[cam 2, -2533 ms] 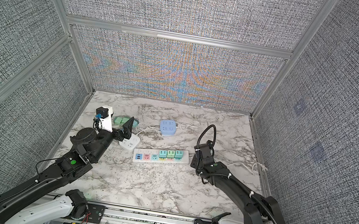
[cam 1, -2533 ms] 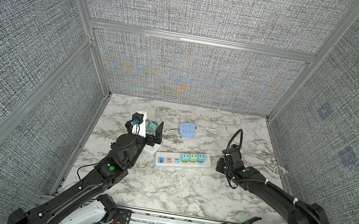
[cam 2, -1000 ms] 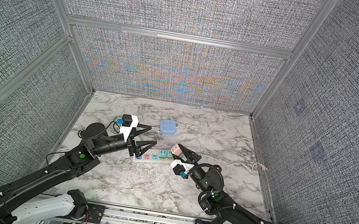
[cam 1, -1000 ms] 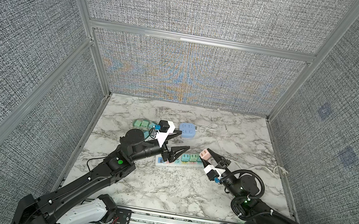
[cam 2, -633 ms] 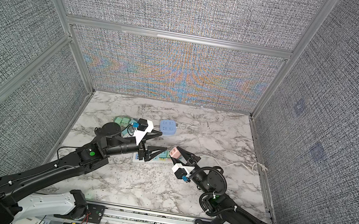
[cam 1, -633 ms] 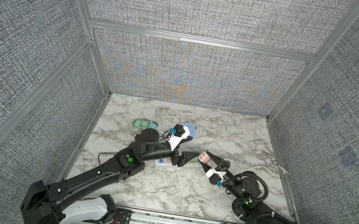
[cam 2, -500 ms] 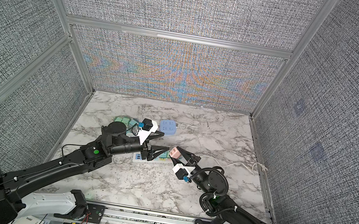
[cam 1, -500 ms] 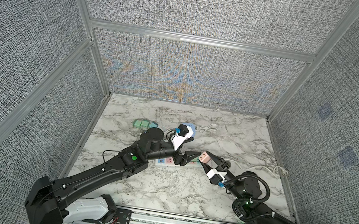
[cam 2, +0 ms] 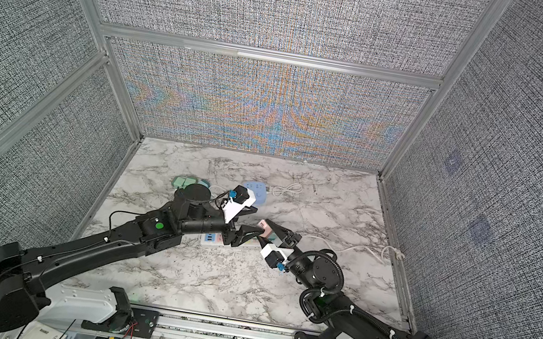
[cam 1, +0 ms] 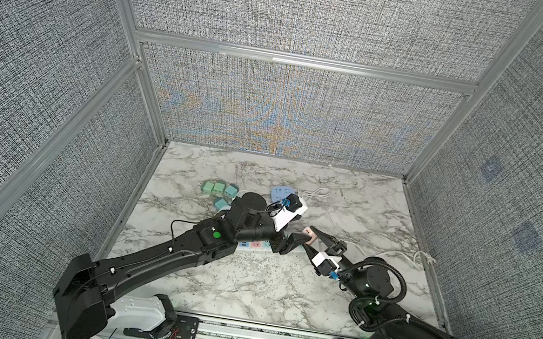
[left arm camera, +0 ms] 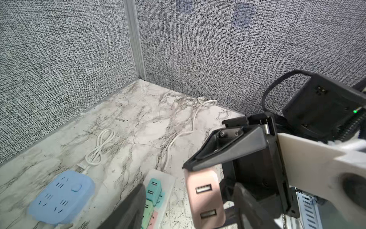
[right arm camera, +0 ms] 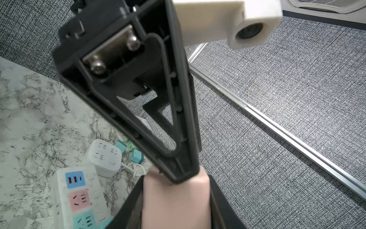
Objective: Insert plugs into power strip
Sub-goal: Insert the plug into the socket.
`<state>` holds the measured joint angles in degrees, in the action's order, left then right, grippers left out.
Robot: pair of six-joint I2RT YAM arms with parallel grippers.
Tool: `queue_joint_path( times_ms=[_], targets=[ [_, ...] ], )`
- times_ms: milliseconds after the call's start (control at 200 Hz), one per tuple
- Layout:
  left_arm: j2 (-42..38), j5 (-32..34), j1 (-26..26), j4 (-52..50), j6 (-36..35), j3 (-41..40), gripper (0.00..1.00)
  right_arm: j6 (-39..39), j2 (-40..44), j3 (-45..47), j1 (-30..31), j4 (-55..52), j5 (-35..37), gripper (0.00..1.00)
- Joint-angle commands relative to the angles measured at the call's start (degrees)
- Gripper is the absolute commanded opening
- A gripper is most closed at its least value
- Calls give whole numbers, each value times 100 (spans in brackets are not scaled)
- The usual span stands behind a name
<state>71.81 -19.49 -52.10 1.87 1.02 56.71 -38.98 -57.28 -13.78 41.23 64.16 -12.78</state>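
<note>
Two claws meet over the cord end of the power strip (left arm camera: pixel 168 179): right claw (right arm camera: pixel 176 194) pinches the pink plug (left arm camera: pixel 204 198), clear of the counter (cam 1: pixel 244 284); left claw (left arm camera: pixel 186 210) stands spread, fingers (left arm camera: pixel 247 200) flanking that plug.

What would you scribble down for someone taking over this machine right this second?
Right hand: shut on the pink plug, held above the table.
Left hand: open, fingers either side of that plug, no grip visible.
Power strip: at least two plugs seated; its pink socket shows empty.
Loose plugs: clustered at the back left, beside the left arm.
Left to do: seat the pink plug, then the loose ones.
</note>
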Motion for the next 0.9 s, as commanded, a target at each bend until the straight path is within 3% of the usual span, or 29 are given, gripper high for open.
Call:
queue_joint_path(
  times_ms=[0, 365, 640, 805, 895],
  targets=[
    [131, 114, -11, -196, -141, 122, 72, 129, -62, -29, 5, 515, 91, 0],
    [542, 68, -100, -537, -272, 463, 61, 102, -343, -89, 6, 680, 126, 0],
    [664, 21, -124, -653, -343, 552, 45, 110, -364, -68, 12, 764, 144, 0],
    [651, -82, -119, -620, -408, 535, 19, 140, -311, -43, 8, 782, 109, 0],
    [592, -39, -127, -523, -426, 466, 13, 182, -310, -11, 8, 875, 121, 13]
  ],
)
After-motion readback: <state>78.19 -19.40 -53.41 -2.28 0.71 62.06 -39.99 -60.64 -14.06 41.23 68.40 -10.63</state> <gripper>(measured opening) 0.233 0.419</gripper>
